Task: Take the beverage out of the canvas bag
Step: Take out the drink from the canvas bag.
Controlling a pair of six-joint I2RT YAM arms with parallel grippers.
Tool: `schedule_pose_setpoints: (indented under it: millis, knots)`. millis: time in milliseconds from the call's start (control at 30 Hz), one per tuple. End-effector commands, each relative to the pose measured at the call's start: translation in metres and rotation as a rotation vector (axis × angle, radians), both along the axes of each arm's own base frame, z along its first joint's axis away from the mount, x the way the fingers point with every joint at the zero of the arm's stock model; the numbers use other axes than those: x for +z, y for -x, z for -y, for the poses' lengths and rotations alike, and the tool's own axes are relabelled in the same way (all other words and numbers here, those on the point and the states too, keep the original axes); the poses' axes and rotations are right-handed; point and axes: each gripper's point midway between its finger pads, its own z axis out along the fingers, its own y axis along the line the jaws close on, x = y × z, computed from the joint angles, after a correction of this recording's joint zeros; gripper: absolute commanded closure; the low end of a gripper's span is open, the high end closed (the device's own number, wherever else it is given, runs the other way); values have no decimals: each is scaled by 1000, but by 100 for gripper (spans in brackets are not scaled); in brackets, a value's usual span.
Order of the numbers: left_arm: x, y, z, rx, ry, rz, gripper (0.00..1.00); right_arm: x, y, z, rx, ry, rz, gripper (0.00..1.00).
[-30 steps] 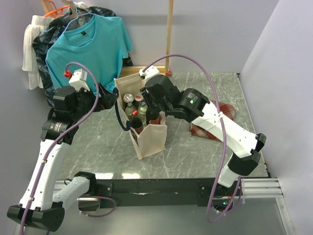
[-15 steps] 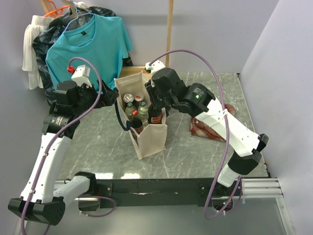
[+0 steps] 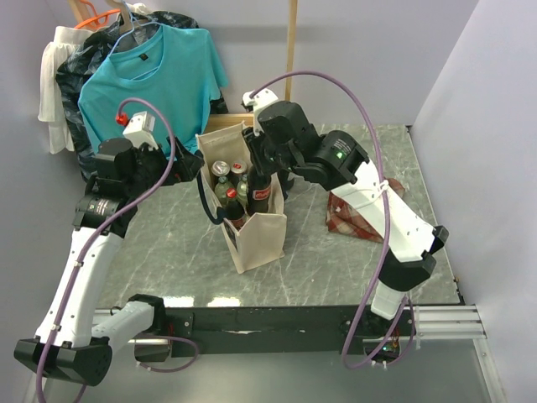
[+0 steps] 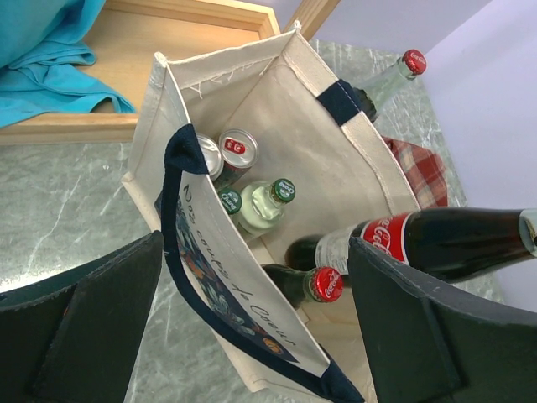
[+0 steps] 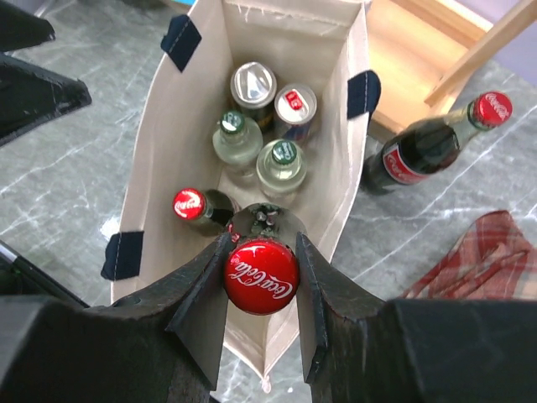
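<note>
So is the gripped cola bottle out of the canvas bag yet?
Partly out: the right pincer clamps the cola bottle at its neck; label clears the canvas bag rim, base apparently inside.

Teal shirt hangs; plaid cloth lies on table.

You have one canvas bag in front of you. Red-capped drinks come to three: one cola bottle in the right pincer, a second inside the bag, and a third out on the worktop to the bag's right. You also have two green-capped bottles, two cans and one plaid cloth. The bag's depths are shadowed, so its contents are probably just those five.
</note>
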Motion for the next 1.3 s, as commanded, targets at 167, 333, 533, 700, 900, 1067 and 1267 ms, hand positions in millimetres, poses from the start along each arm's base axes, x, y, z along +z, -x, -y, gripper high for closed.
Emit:
schedule_pose_setpoints:
  millis: [167, 333, 533, 700, 900, 1067, 1267]
  knots:
    - [5, 2, 2, -16, 9, 35, 4, 95, -12, 8, -32, -226, 243, 100]
    - [4, 1, 4, -17, 30, 40, 4, 100, -12, 15, -47, -215, 271, 100]
    - [-1, 1, 0, 13, 28, 11, 4, 102, -18, 23, -71, -214, 304, 100]
    - [3, 4, -3, 26, 28, 32, 4, 108, -22, 31, -92, -212, 328, 100]
    - [3, 1, 0, 13, 35, 22, 4, 118, -24, 40, -117, -229, 357, 100]
    - [1, 1, 0, 16, 35, 17, 4, 130, -24, 49, -127, -235, 397, 100]
    - [3, 2, 0, 15, 36, 21, 4, 142, -24, 56, -140, -246, 423, 100]
